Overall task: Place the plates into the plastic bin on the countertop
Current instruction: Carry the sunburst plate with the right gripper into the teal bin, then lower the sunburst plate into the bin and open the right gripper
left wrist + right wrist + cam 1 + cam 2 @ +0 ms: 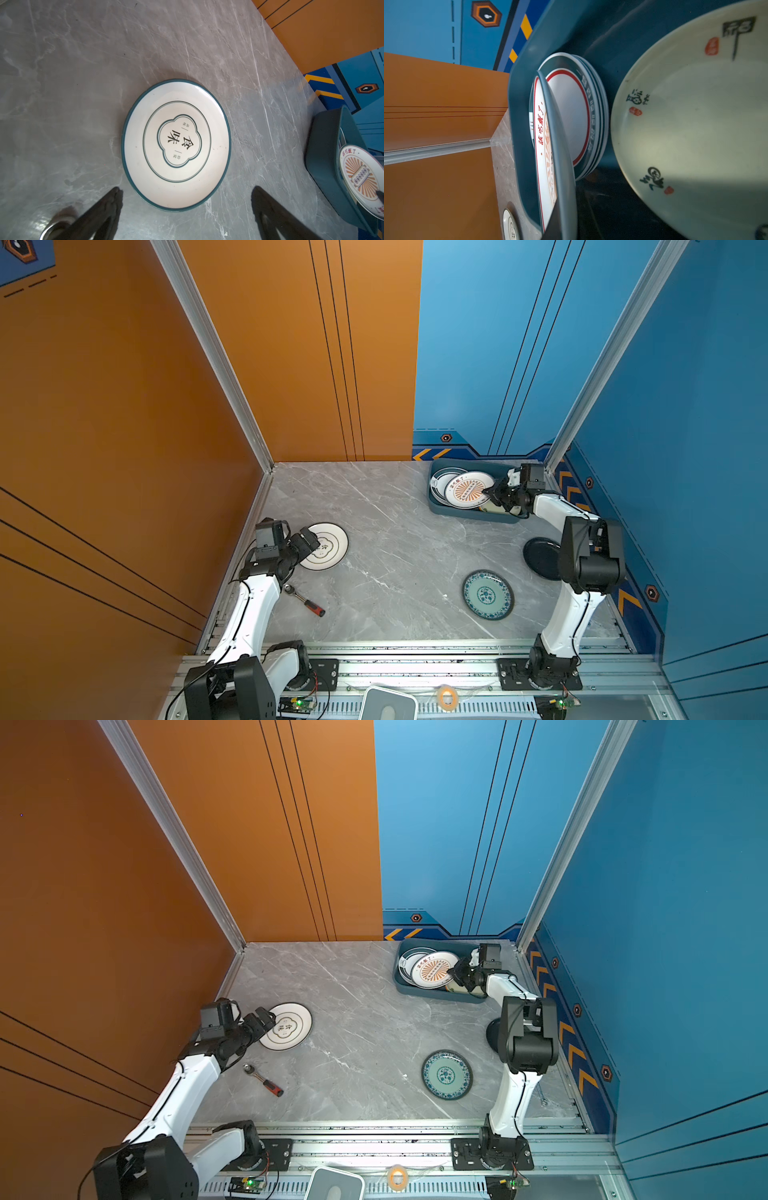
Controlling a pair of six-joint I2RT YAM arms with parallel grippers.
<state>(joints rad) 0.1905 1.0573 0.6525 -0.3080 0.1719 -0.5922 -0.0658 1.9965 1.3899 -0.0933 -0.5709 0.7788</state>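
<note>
Grey countertop (395, 531): left tool (311, 541) wide by ringed plate (332, 547), right tool (490, 492) gripping sunburst plate (467, 488).

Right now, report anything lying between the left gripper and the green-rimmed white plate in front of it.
Nothing visible does. The open left gripper hangs at the near rim of the green-rimmed white plate, which lies alone on the countertop. The ratchet wrench lies back toward the arm's base, outside that path.

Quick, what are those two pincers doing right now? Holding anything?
Left pincer: open, holding nothing, beside the ringed white plate.
Right pincer: shut on the sunburst plate at its rim, over the plastic bin.
</note>
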